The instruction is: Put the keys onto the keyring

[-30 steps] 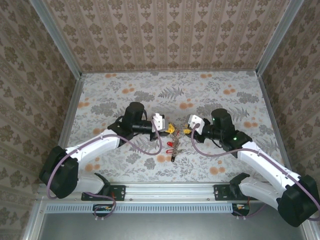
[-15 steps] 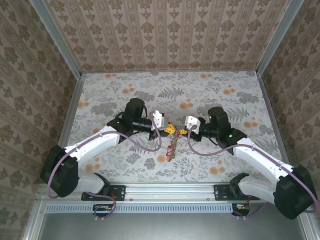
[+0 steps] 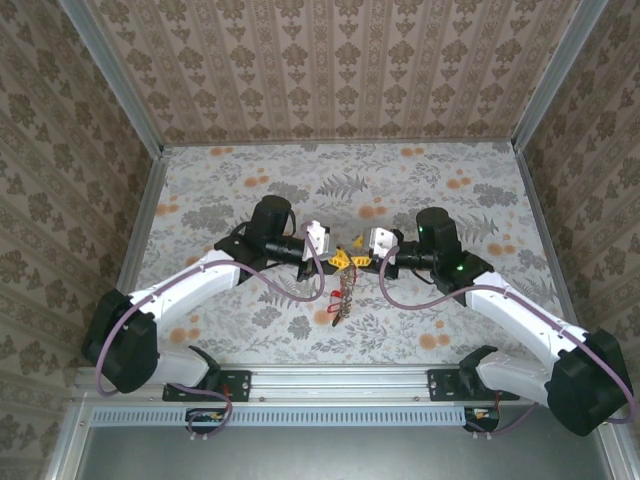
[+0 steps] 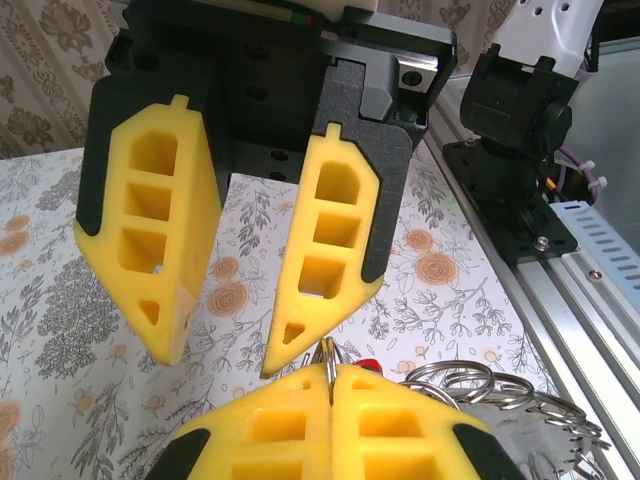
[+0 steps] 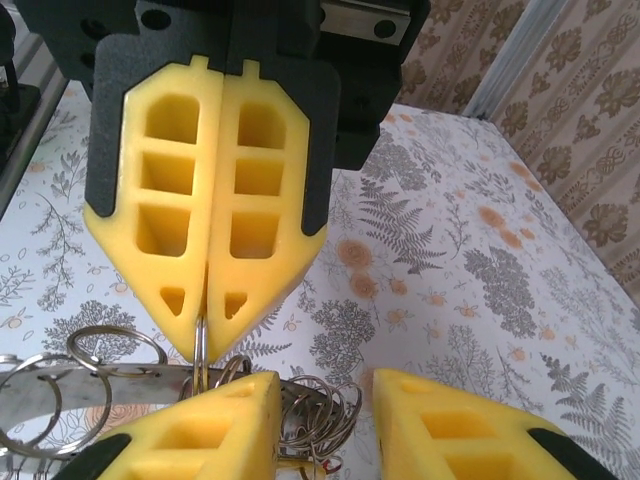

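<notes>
My left gripper (image 3: 340, 259) is shut on a thin split ring (image 4: 330, 362) at the top of the bunch. Its closed yellow fingertips (image 5: 205, 300) face the right wrist camera, with the ring (image 5: 200, 345) poking out below them. The keys (image 3: 342, 297) hang under the grippers, and a red head (image 4: 368, 366) peeks out past my left pads. A flat grey band, the keyring (image 5: 60, 388) seen edge-on, runs through several small wire rings (image 5: 325, 410). My right gripper (image 3: 363, 258) is open, tip to tip with the left, and its left finger (image 5: 190, 430) is beside the rings.
The floral tabletop (image 3: 420, 190) stretches behind the arms, closed in by patterned walls. An aluminium rail (image 3: 340, 382) runs along the near edge with both arm bases. More loose rings (image 4: 470, 385) hang to the right of my left pads.
My right gripper has moved left until its open fingers meet the left gripper's tips. The left gripper stays shut on the ring, and the hanging keys have swung slightly.
</notes>
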